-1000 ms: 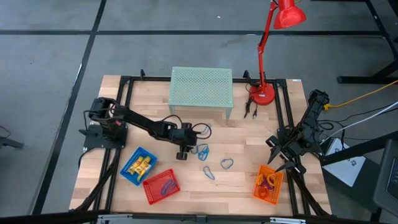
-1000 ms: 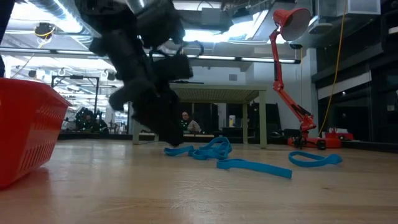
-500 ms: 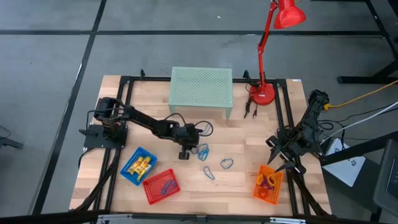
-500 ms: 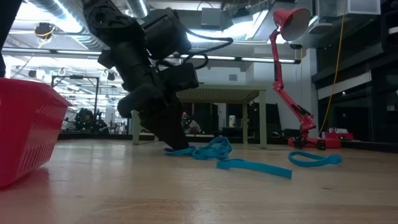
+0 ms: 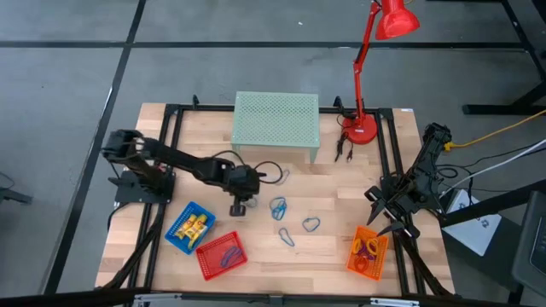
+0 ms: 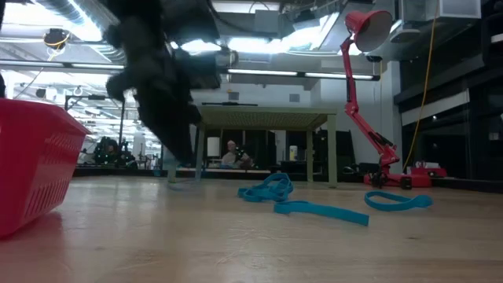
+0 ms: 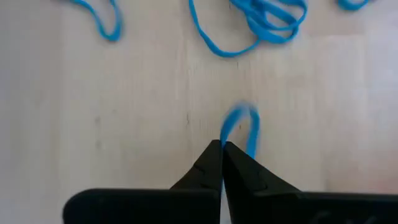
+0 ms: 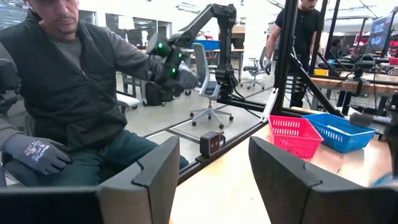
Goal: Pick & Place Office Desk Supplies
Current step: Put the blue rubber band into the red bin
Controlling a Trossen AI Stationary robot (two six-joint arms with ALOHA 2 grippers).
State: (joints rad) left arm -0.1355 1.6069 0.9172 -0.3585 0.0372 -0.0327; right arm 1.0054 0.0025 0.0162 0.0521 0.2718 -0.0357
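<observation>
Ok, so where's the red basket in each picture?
High view: red basket near the table's front edge, left of middle.
Low view: big at the left edge.
Left wrist view: not in it.
Right wrist view: far off, right of middle.
Landmark: the blue basket sits right beside it in the high and right wrist views.

no legible txt, labels, nos.
</observation>
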